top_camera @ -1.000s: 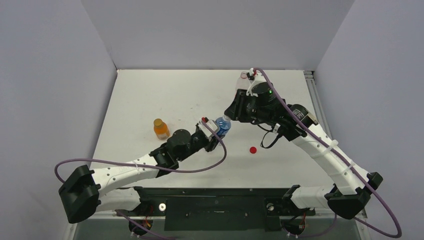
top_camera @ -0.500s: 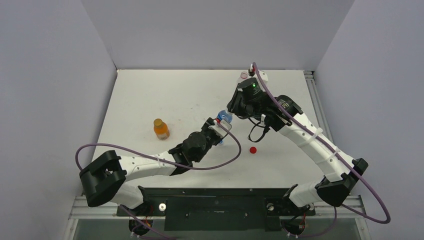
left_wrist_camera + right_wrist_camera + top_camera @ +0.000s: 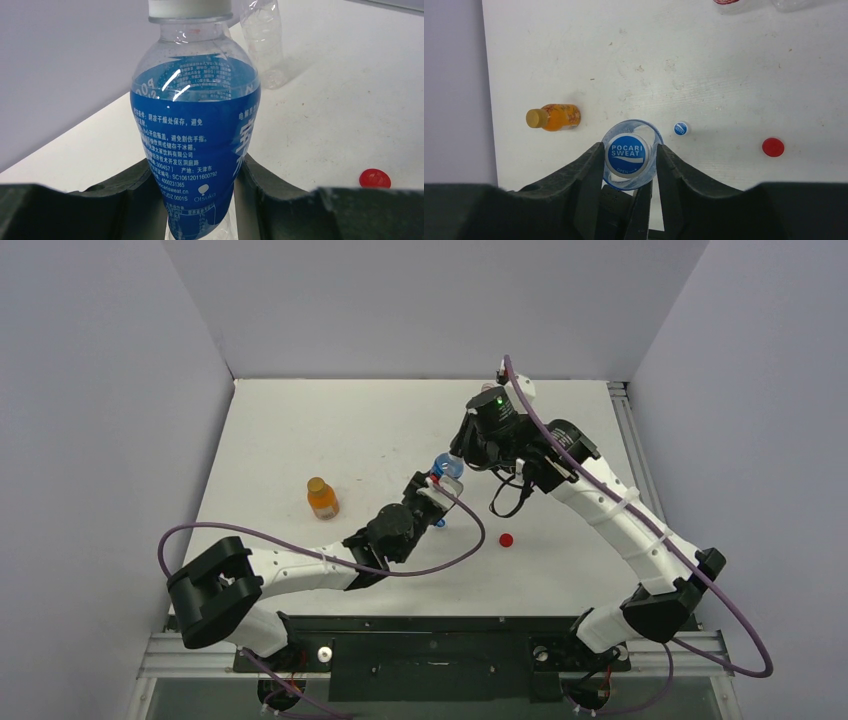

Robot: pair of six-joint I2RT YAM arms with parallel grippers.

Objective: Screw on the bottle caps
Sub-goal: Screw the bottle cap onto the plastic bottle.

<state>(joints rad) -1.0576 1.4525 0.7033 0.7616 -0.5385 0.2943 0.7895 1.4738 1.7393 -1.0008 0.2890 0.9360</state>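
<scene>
A clear bottle with a blue label (image 3: 195,125) is held at a slight tilt above the table's middle (image 3: 446,470). My left gripper (image 3: 197,165) is shut on its lower body, one finger on each side. A blue-and-white cap (image 3: 626,152) sits on the bottle's neck. My right gripper (image 3: 629,150) hangs over it from above, its left finger against the cap and a thin gap at its right finger. Another blue-and-white cap (image 3: 680,128) and a red cap (image 3: 773,147) lie loose on the table. An orange-gold cap (image 3: 534,118) tops the small orange bottle (image 3: 321,498).
An empty clear bottle (image 3: 262,40) stands farther back, behind the held one. The red cap (image 3: 506,539) lies to the right of the left gripper (image 3: 437,502). The white table (image 3: 330,430) has grey walls on three sides.
The left arm has stretched forward and tilted the blue-labelled bottle closer to upright. The right wrist has swung in over its neck, and its jaws have parted slightly.
</scene>
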